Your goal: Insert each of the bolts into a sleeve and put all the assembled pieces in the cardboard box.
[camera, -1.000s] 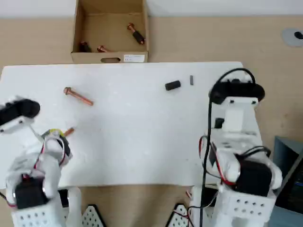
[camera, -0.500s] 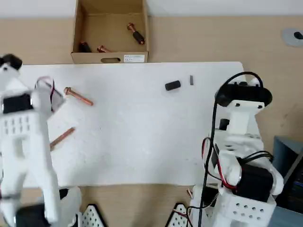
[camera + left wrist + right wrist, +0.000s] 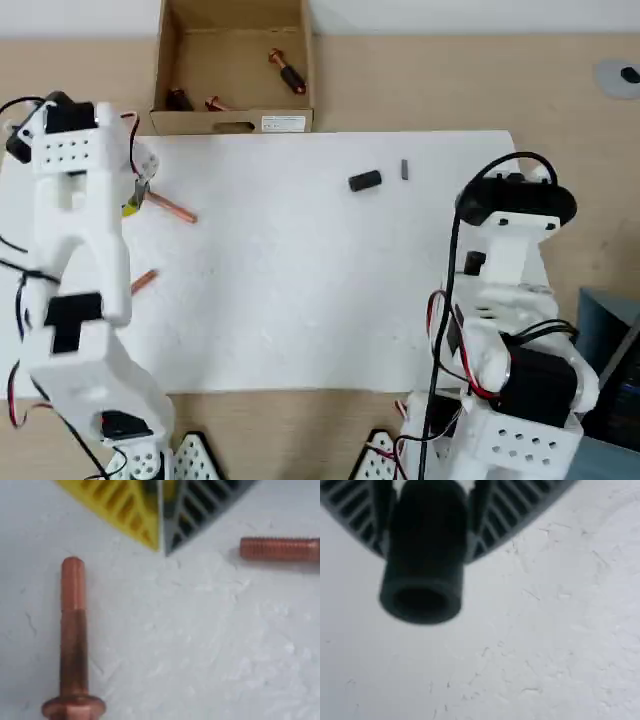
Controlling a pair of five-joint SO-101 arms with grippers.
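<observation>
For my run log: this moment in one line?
left gripper: shut, near bolt | right gripper: shut on sleeve | loose sleeve on mat

One copper bolt lies on the worktop near the cardboard box, a second bolt farther off. A black sleeve lies apart; another sleeve sits in the right gripper. The box holds assembled pieces.

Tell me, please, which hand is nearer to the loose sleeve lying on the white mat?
Right. The right hand, shut on another sleeve, is at the edge of the mat closest to the loose sleeve; the left hand is across the mat, beside a bolt.
</observation>
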